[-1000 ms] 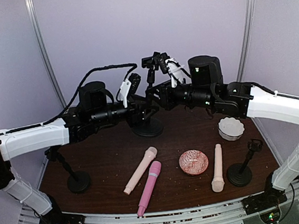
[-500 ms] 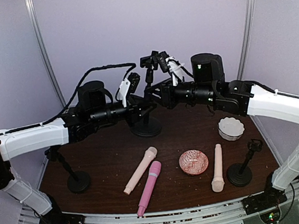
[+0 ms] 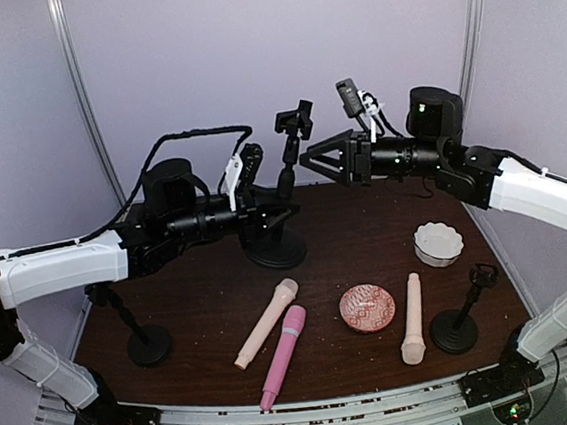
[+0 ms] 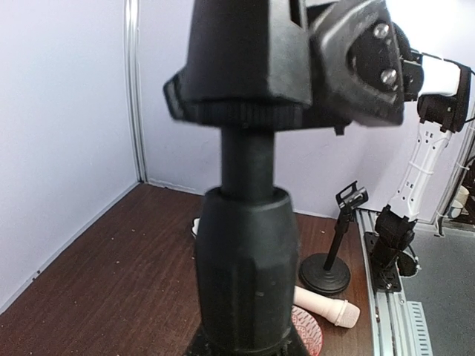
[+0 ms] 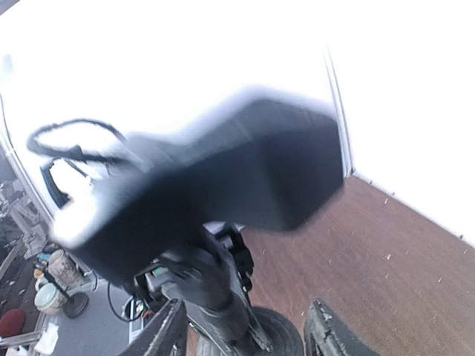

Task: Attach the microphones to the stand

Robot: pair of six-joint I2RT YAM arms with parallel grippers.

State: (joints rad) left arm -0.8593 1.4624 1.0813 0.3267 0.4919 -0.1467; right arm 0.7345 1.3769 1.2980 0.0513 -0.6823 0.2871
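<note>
Right hand lets go of stand, jaws now apart, backs off toward 2 o'clock. Left hand clamped on stand post, 12 o'clock on worktop. Mics unattached, flat near 6 o'clock: cream mic, pink mic, second cream mic. Stand likely still being adjusted; right-hand regrip next.

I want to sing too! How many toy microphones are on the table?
3. One peach microphone lies left of centre, the pink microphone beside it, and a second peach microphone right of the patterned dish. None looks hidden.
</note>
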